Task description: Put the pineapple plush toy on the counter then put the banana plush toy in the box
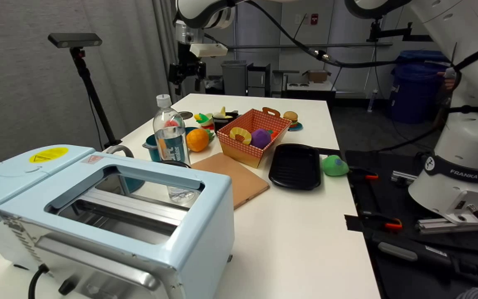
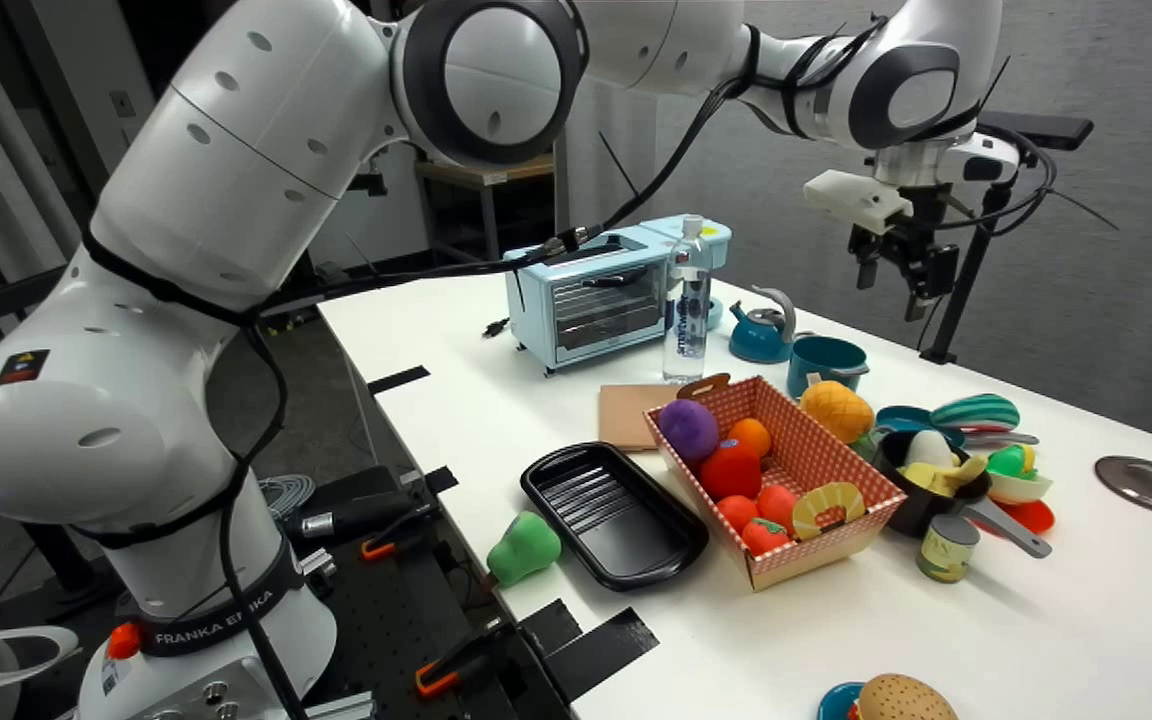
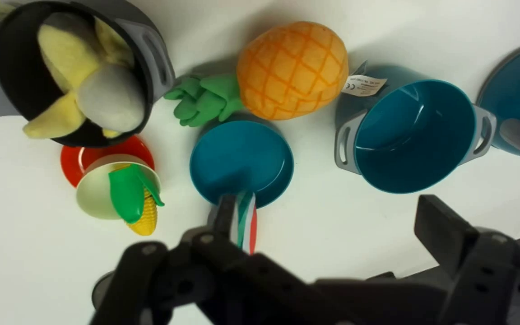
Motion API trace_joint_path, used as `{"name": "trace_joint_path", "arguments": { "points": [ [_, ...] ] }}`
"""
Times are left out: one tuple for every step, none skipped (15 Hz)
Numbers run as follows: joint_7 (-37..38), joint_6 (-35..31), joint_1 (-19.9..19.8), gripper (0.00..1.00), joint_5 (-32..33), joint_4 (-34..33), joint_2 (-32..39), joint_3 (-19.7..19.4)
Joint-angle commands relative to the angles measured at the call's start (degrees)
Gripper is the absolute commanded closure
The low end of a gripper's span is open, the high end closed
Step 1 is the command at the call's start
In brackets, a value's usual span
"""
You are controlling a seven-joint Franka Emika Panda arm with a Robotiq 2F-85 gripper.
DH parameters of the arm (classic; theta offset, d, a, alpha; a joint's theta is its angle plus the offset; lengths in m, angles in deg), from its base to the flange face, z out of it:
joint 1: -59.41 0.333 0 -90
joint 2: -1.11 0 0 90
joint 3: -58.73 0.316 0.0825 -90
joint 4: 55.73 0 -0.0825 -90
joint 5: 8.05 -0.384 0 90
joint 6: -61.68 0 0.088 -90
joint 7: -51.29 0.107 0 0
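The pineapple plush toy [image 3: 292, 71], orange-yellow with green leaves, lies on the white counter [image 3: 305, 225] between a black pot and a teal pot in the wrist view. It also shows in both exterior views [image 1: 198, 140] [image 2: 838, 410]. The banana plush toy [image 3: 63, 58], yellow peel around a whitish middle, sits in the black pot [image 2: 914, 500]. The box [image 2: 841, 455], orange-brown checked with low walls, stands on the counter holding several toy fruits and vegetables. My gripper [image 3: 327, 210] is open and empty. It hangs high near the counter's far edge in an exterior view [image 2: 893, 290], apart from both toys.
A clear water bottle [image 2: 686, 305], teal pot [image 3: 415, 135], teal pan [image 3: 242, 158] and kettle [image 2: 761, 330] stand nearby. A bowl with corn [image 3: 99, 189] is beside the black pot. A blue toaster [image 1: 139, 207], black dish [image 2: 616, 515], wooden board [image 1: 230, 174] and can [image 2: 946, 550] also stand here.
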Motion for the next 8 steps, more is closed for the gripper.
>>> {"name": "trace_joint_path", "arguments": {
  "points": [
    [0.54,-3.81,-1.45,0.0,-2.06,8.02,-5.17,0.08],
    [0.55,-4.68,-1.82,0.0,-2.45,9.69,-6.19,0.04],
    [0.55,-5.69,-2.24,0.0,-2.79,11.46,-7.18,0.02],
    [0.4,-6.43,-2.82,0.0,-3.13,12.92,-8.01,0.13],
    [0.36,-7.31,-3.15,0.0,-3.39,14.56,-8.92,-0.01],
    [0.23,-8.08,-3.55,0.0,-3.73,16.1,-9.74,-0.09],
    [0.14,-8.9,-3.96,0.0,-4.02,17.63,-10.53,-0.18],
    [0.13,-9.54,-4.27,0.0,-4.28,19.02,-11.24,-0.27]
  ]
}}
